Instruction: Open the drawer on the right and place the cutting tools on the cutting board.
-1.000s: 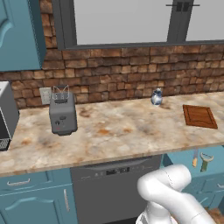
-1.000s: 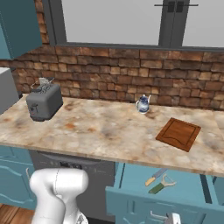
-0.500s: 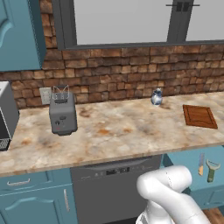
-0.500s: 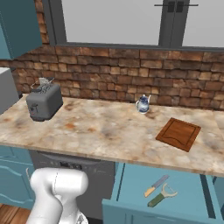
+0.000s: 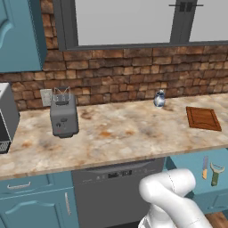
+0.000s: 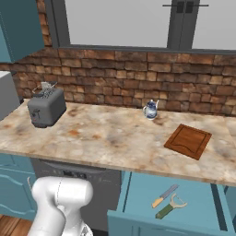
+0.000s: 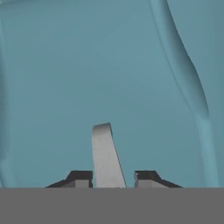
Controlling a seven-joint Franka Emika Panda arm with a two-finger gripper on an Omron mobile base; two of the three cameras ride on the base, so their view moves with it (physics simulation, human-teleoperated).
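The drawer (image 6: 138,196) under the counter's right end stands pulled out, with its teal inside showing (image 5: 191,165). In it lie the cutting tools: a short knife (image 6: 165,196) (image 5: 205,167) with a tan handle, and a green-handled peeler (image 6: 171,206) (image 5: 216,173) beside it. The reddish-brown cutting board (image 5: 203,118) (image 6: 188,141) rests bare on the counter above the drawer. In the hand view my gripper (image 7: 113,177) faces a teal front. Its tips stand either side of a grey bar handle (image 7: 105,153), with a thin gap on the right side.
A grey toaster (image 5: 63,116) (image 6: 46,107) stands at the counter's left, and a small blue-and-white jug (image 5: 159,99) (image 6: 150,109) near the brick wall. The dark dishwasher front (image 5: 113,189) sits left of the drawer. A microwave's edge (image 5: 6,118) is at far left.
The drawer has slid further out from under the counter. The knife and peeler still lie in full view.
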